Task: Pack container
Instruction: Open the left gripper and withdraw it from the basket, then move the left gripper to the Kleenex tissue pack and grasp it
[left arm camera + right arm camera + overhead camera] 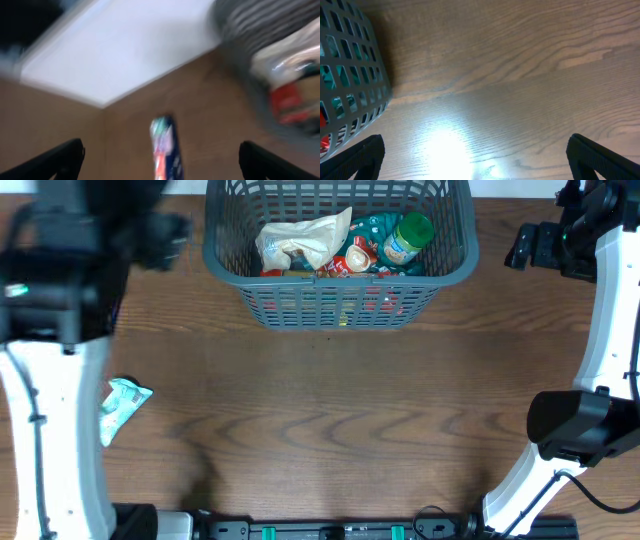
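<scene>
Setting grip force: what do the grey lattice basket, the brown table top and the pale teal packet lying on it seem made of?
Grey lattice basket: moulded plastic, matt; uniform colour, regular slots, thick rim.
Brown table top: wood or wood-look laminate, semi-gloss; grain lines plus a glare patch in the right wrist view.
Pale teal packet: probably thin plastic film; crumpled, creased outline.

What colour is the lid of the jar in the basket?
The lid is green; it shows best in the overhead view.
</scene>
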